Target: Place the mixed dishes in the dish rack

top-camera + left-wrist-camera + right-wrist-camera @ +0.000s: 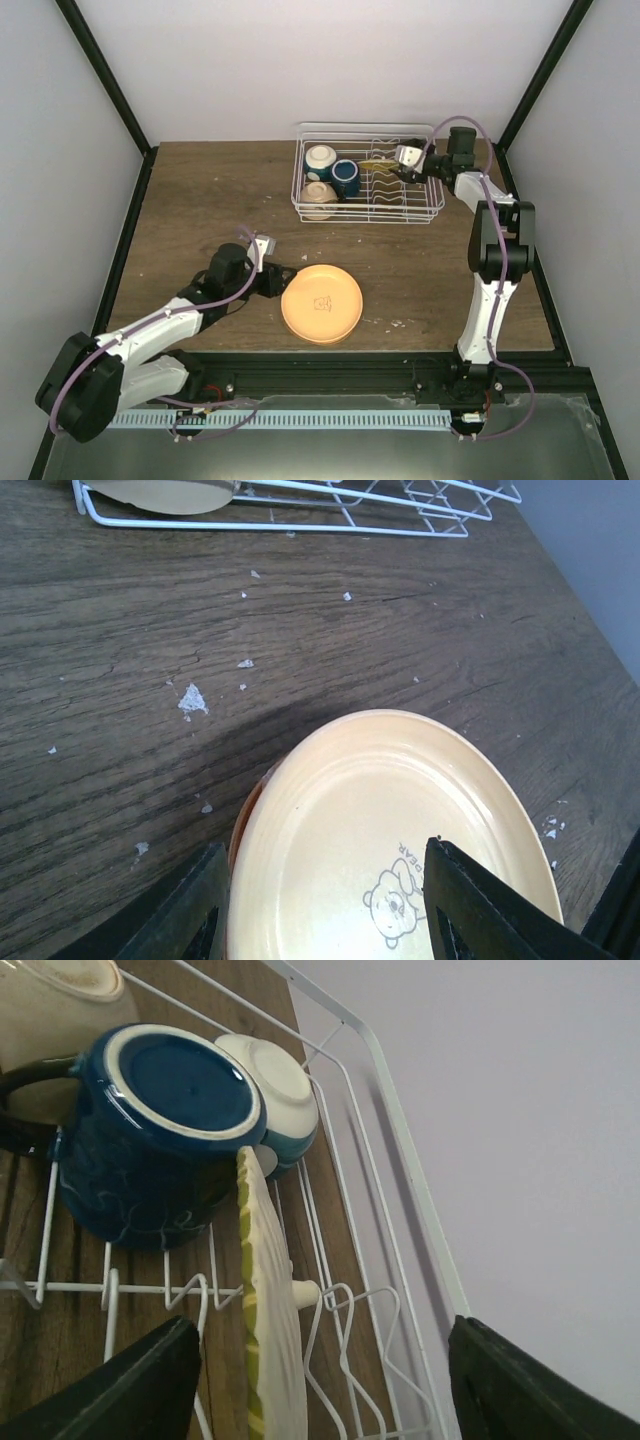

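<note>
Left gripper (276, 283): jaws are standing partly open, gripping nothing, flanking the plate's rim.
Round orange plate (322, 303): is lying flat on the brown wooden table (200, 200), well apart from the rack.
Right gripper (400, 168): fingers are spreading wide, holding nothing.
White wire dish rack (400, 200): is holding two cream bowls (321, 158) (319, 198), a dark blue cup (346, 178) standing upside down, and a cream, yellow-green-rimmed plate (265, 1300) standing on edge in the prongs.
</note>
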Controlling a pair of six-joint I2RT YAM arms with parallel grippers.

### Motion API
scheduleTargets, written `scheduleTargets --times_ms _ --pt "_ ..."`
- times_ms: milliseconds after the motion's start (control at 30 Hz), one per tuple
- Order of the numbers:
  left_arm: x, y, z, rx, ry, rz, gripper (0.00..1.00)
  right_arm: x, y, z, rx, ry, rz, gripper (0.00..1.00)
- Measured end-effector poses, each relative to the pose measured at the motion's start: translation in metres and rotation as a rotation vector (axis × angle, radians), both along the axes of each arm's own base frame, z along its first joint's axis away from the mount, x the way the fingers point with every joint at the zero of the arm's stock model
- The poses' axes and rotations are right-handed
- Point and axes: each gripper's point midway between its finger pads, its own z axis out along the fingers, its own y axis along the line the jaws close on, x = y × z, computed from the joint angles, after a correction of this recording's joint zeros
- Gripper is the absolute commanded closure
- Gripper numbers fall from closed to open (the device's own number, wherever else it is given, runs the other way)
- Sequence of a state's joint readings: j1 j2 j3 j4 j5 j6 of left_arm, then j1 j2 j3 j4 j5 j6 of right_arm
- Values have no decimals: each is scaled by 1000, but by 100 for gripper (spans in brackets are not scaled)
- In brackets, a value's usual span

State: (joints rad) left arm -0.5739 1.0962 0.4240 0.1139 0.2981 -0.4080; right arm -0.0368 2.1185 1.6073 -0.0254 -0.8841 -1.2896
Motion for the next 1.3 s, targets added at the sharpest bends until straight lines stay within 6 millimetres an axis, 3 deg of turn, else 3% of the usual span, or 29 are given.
scheduleTargets --times_ms 133,367,500,733,867,967,1100,1200,1300 --pt "-1 1 4 -10 -14 1 44 -17 0 7 4 -8 -5 12" --pt "-5 4 10 -25 -36 4 44 -57 0 47 8 -73 -24 9" --pt "-4 7 6 -7 -28 20 44 -79 -1 71 64 -64 -71 0" --pt "-9 14 -26 73 70 36 46 -100 -10 160 392 51 -257 2" --pt "-11 14 -27 72 78 31 46 -114 -5 192 593 163 -372 2" --pt "-14 14 -30 69 85 22 46 -136 30 175 668 287 -402 4" --pt "-21 16 -39 77 106 15 47 -166 81 111 664 546 -433 12" --pt "-21 17 -46 86 120 15 48 -176 82 74 663 689 -535 13" --pt "-22 16 -53 92 127 11 49 -182 70 70 695 718 -618 13"
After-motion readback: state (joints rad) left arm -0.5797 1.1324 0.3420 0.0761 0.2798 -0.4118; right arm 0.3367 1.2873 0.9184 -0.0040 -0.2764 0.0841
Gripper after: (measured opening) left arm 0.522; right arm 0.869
